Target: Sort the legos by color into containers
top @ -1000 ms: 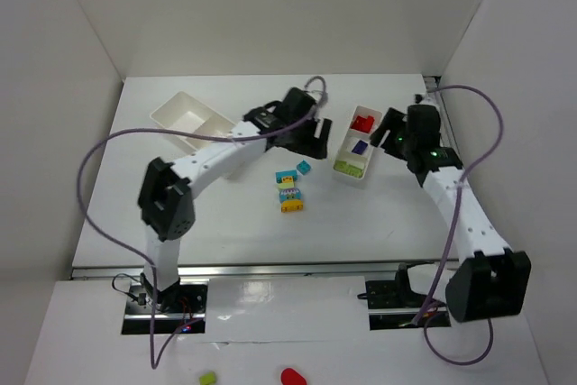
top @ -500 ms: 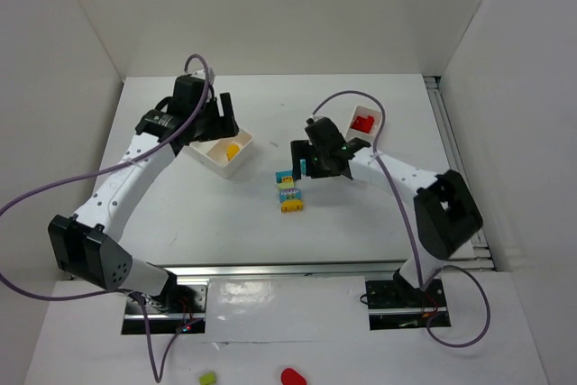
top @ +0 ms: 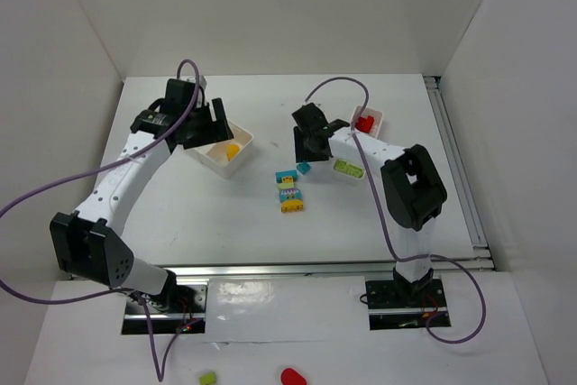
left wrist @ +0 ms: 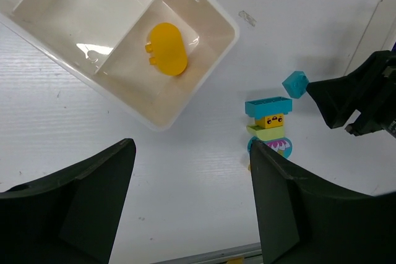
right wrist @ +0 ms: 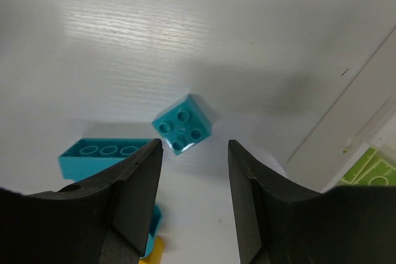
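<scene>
The wider white container (top: 242, 161) at the left holds a rounded yellow lego (left wrist: 167, 57) in one compartment. My left gripper (left wrist: 192, 208) hovers open and empty over its near side. A small cyan lego (right wrist: 184, 125) lies on the table just beyond the tips of my right gripper (right wrist: 193, 202), which is open with nothing between its fingers. A stack of cyan, yellow and lime legos (top: 288, 192) stands nearby, its long cyan brick (right wrist: 102, 154) beside my right gripper. The narrower container (top: 377, 118) holds a red lego (top: 365, 122) and a lime one (top: 347, 166).
White walls close the table in at the back and on both sides. The narrower container's edge (right wrist: 346, 128) lies close to the right of my right gripper. A lime piece (top: 207, 378) and a red piece (top: 290, 376) lie off the table, in front of the arm bases.
My left arm has swung from the table's middle back to the wider container, where a yellow lego now lies. My right arm has crossed from the narrower container's right side to the small cyan lego.
</scene>
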You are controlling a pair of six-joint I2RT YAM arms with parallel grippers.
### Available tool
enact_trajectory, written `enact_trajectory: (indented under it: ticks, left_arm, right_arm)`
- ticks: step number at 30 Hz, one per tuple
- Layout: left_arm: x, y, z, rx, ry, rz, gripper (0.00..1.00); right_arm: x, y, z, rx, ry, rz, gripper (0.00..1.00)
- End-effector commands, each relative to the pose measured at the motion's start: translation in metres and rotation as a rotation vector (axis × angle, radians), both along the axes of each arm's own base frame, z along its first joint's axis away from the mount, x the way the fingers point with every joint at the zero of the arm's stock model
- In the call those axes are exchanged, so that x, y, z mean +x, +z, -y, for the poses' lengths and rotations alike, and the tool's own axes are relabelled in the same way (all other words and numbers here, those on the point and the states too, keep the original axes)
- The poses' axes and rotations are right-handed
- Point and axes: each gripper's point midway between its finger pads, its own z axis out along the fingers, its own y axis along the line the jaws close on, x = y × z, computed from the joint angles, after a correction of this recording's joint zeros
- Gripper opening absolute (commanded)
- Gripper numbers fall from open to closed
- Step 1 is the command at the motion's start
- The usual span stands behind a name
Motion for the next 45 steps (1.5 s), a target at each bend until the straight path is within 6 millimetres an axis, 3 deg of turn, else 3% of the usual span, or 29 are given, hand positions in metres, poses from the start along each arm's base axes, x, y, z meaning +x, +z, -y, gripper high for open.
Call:
enact_trajectory:
  ticks: [1, 3, 6, 9, 10, 11, 14, 16, 17, 19, 23, 26, 28, 30, 31, 33, 35, 39, 43, 44, 45]
  left_arm:
    - [0.003, -0.002, 0.001, -0.014, -0.024, -0.005, 0.83]
    - [0.009, -0.011, 0.002, -0.008, -0.024, -0.032, 0.83]
    - [0.025, -0.016, -0.015, -0.002, 0.058, -0.052, 0.85]
    - [0.048, -0.016, -0.043, -0.011, 0.160, -0.046, 0.85]
    - [0.061, -0.026, -0.059, -0.015, 0.199, -0.066, 0.85]
    - [0.073, -0.019, -0.065, -0.028, 0.210, -0.047, 0.85]
    - [0.107, -0.022, -0.092, -0.032, 0.245, -0.041, 0.85]
    - [0.116, -0.027, -0.114, -0.015, 0.288, -0.061, 0.85]
    - [0.123, -0.042, -0.127, 0.006, 0.320, -0.091, 0.85]
    - [0.135, -0.041, -0.145, 0.019, 0.351, -0.083, 0.85]
    - [0.150, -0.062, -0.194, 0.026, 0.459, -0.119, 0.85]
    - [0.159, -0.066, -0.215, 0.024, 0.495, -0.119, 0.85]
    - [0.170, -0.058, -0.225, 0.008, 0.514, -0.080, 0.85]
    - [0.181, -0.066, -0.231, -0.025, 0.506, -0.070, 0.85]
    - [0.190, -0.057, -0.232, -0.032, 0.499, -0.040, 0.85]
    - [0.199, -0.070, -0.232, -0.039, 0.493, -0.052, 0.85]
    - [0.207, -0.064, -0.233, -0.038, 0.479, -0.020, 0.85]
    - [0.214, -0.080, -0.235, -0.031, 0.472, -0.007, 0.85]
    - [0.217, -0.099, -0.224, -0.069, 0.404, -0.034, 0.84]
    - [0.213, -0.114, -0.221, -0.078, 0.399, -0.067, 0.82]
    - [0.209, -0.115, -0.220, -0.079, 0.399, -0.077, 0.81]
  right_arm:
    - [-0.002, -0.011, 0.011, -0.072, 0.033, -0.040, 0.54]
    - [0.000, -0.017, 0.016, -0.084, 0.031, -0.050, 0.56]
    - [-0.004, -0.028, 0.019, -0.084, 0.032, -0.091, 0.59]
    - [-0.005, -0.032, 0.014, -0.066, 0.057, -0.102, 0.59]
    - [-0.006, -0.032, 0.013, -0.063, 0.070, -0.105, 0.59]
    - [-0.006, -0.037, 0.015, -0.058, 0.068, -0.122, 0.59]
    - [-0.006, -0.046, 0.013, -0.067, 0.089, -0.139, 0.59]
    - [-0.008, -0.046, 0.011, -0.056, 0.109, -0.146, 0.59]
    - [-0.005, -0.045, 0.009, -0.050, 0.109, -0.134, 0.59]
    - [-0.005, -0.042, 0.006, -0.032, 0.116, -0.126, 0.59]
    - [-0.001, -0.042, 0.018, -0.043, 0.077, -0.146, 0.56]
    - [-0.001, -0.047, 0.027, -0.063, 0.044, -0.160, 0.55]
    - [0.000, -0.045, 0.030, -0.051, 0.040, -0.156, 0.55]
    - [-0.001, -0.043, 0.028, -0.033, 0.037, -0.152, 0.55]
    - [0.000, -0.039, 0.027, -0.029, 0.037, -0.144, 0.55]
    - [0.002, -0.035, 0.024, -0.017, 0.042, -0.138, 0.55]
    - [0.002, -0.033, 0.022, -0.010, 0.047, -0.142, 0.55]
    - [0.008, -0.030, 0.019, -0.007, 0.047, -0.136, 0.55]
    - [0.010, -0.022, 0.020, -0.009, 0.043, -0.122, 0.55]
    - [0.012, -0.022, 0.018, -0.004, 0.043, -0.113, 0.56]
    - [0.013, -0.018, 0.018, 0.000, 0.043, -0.105, 0.58]
